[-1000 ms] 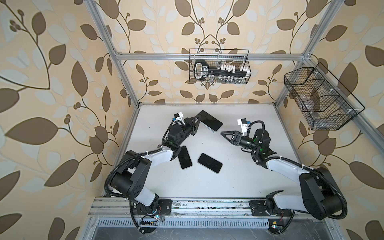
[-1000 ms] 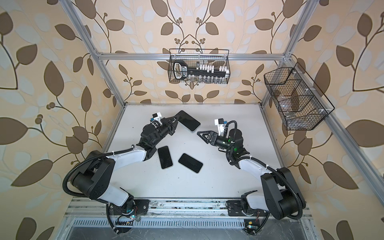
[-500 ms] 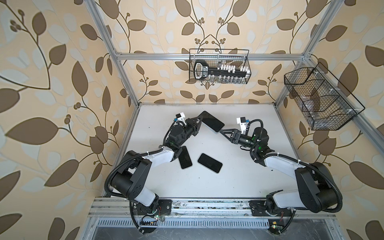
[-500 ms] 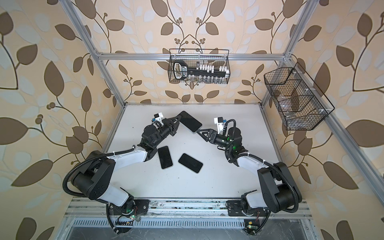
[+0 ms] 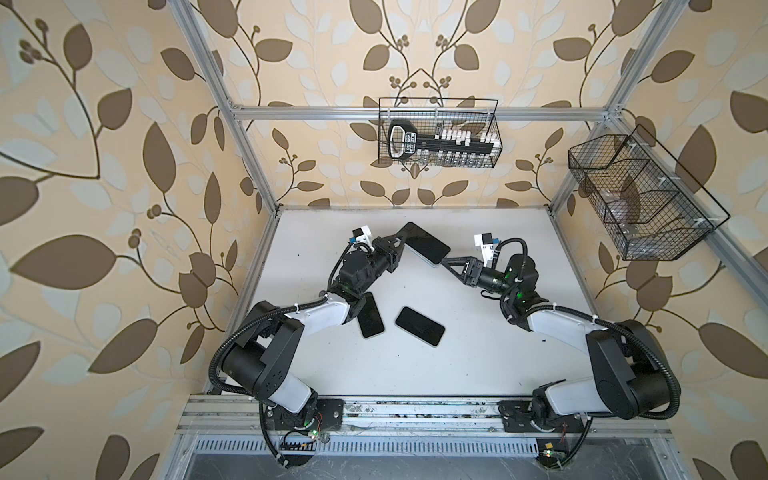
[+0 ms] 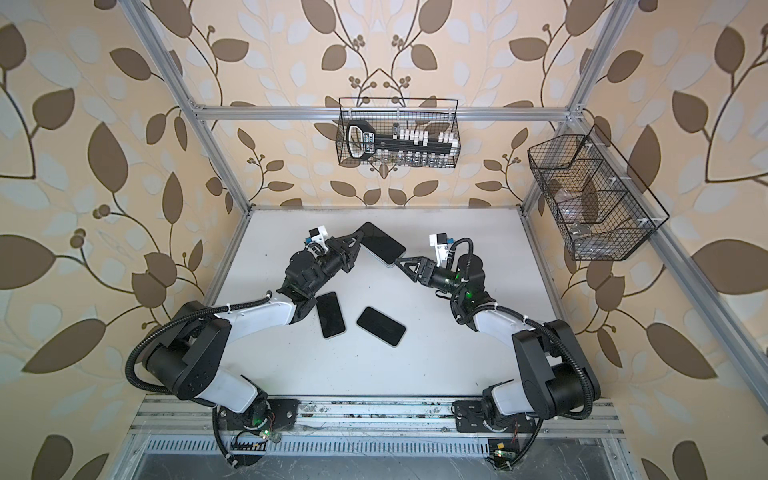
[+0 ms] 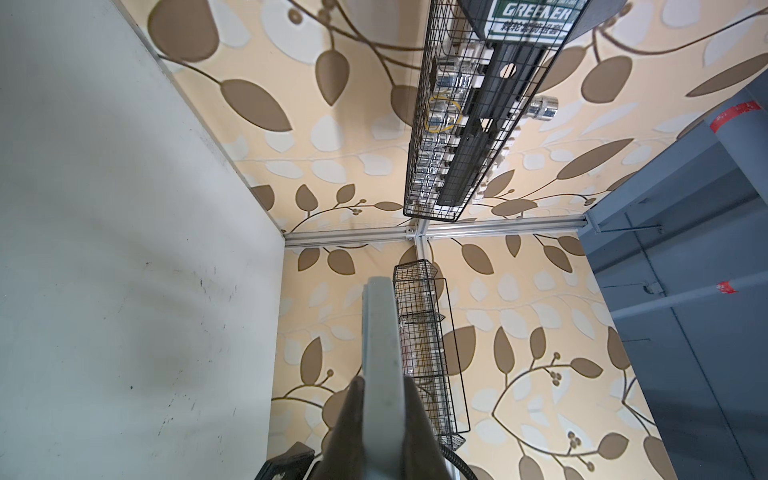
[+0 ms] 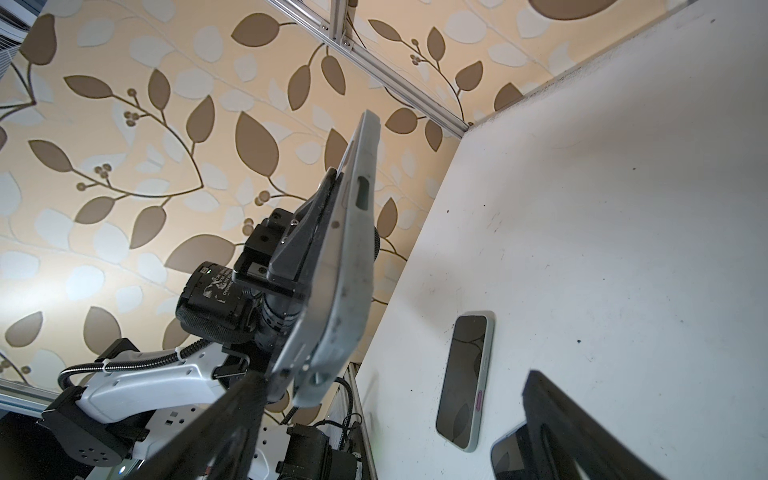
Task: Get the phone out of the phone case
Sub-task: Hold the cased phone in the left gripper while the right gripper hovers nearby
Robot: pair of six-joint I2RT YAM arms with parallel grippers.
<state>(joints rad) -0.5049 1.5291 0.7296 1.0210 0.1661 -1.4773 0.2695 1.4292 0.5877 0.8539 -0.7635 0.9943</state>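
A dark-screened phone (image 5: 426,245) (image 6: 380,245) sits in a grey phone case (image 8: 345,257) and is held tilted above the table. My left gripper (image 5: 401,241) (image 6: 357,239) (image 7: 384,395) is shut on one end of the case, a finger on each face. The left wrist view shows the case edge-on (image 7: 382,332). My right gripper (image 5: 446,262) (image 6: 399,262) (image 8: 397,374) is open at the case's opposite corner. One of its fingers (image 8: 216,424) overlaps that corner; I cannot tell whether it touches.
Two phones (image 5: 370,320) (image 5: 419,326) in light grey cases lie flat on the white table (image 5: 478,353) below the arms, also seen in the right wrist view (image 8: 465,378). A wire basket (image 5: 438,137) with a socket set hangs on the back wall. Another basket (image 5: 640,203) hangs on the right wall.
My right gripper has moved left and towards the back, up to the held case's corner, still open. My left gripper has kept its hold and barely shifted.
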